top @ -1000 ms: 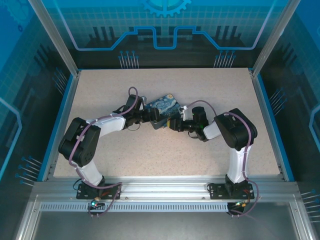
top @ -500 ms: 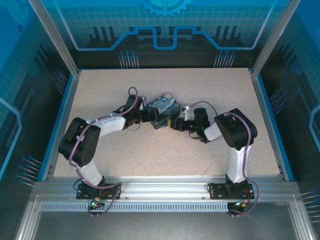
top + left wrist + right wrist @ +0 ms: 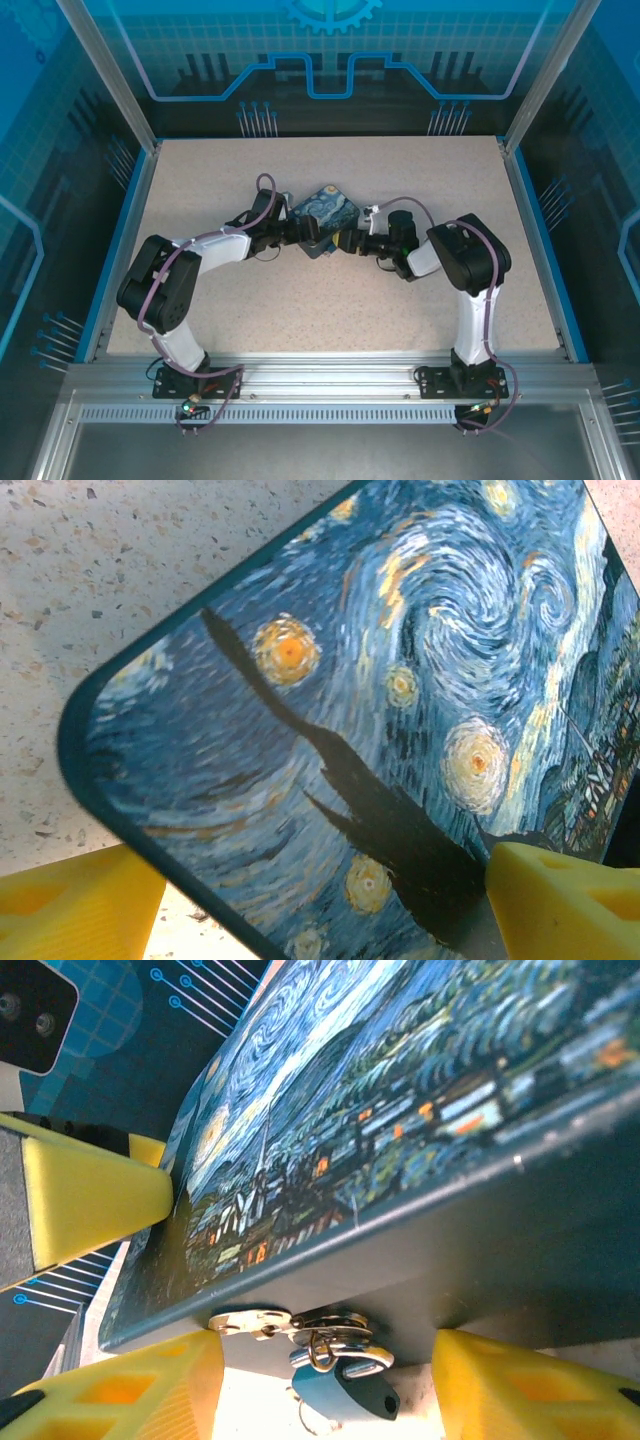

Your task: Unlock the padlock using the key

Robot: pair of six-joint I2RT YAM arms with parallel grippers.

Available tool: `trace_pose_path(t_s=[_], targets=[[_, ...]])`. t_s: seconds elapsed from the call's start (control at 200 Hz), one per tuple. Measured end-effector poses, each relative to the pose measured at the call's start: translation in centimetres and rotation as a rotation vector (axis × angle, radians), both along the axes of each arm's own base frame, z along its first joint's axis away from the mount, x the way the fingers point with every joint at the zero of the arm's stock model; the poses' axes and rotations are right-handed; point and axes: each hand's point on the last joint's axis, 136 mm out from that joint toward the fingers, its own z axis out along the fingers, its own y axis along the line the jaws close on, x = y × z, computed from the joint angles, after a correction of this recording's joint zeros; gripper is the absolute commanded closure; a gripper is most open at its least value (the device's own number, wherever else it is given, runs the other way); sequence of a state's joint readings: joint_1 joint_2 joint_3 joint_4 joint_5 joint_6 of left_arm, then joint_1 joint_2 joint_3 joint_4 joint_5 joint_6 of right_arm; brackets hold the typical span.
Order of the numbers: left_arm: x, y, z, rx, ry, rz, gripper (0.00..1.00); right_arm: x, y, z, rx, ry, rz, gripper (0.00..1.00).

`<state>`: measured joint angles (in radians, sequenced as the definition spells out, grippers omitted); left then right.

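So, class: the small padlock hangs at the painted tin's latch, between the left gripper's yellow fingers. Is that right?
Not the left one. The right wrist view shows the padlock hanging at the painted tin's latch, between the right gripper's yellow fingers.

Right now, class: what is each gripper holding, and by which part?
Left gripper grips the painted tin across its two side edges. Right gripper holds nothing: its open jaws flank the padlock.

I see a speckled beige table (image 3: 330, 300) with blue edging along both sides. One painted blue-and-yellow tin (image 3: 325, 205) sits near the middle, slightly toward the far side. I cannot confirm that it rests flat.
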<state>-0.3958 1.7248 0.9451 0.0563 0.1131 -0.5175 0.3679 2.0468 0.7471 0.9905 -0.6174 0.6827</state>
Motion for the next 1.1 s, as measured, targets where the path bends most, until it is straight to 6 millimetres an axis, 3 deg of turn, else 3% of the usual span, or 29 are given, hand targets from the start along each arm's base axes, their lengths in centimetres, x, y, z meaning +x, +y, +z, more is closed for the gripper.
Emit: trace_pose_path(t_s=[0.54, 1.1], targets=[[0.0, 0.0, 0.0, 0.003, -0.002, 0.003, 0.15, -1.3, 1.0, 0.1, 0.026, 0.019, 0.058, 0.48], [0.0, 0.0, 0.0, 0.003, -0.002, 0.003, 0.15, -1.3, 0.9, 0.2, 0.035, 0.016, 0.047, 0.65]])
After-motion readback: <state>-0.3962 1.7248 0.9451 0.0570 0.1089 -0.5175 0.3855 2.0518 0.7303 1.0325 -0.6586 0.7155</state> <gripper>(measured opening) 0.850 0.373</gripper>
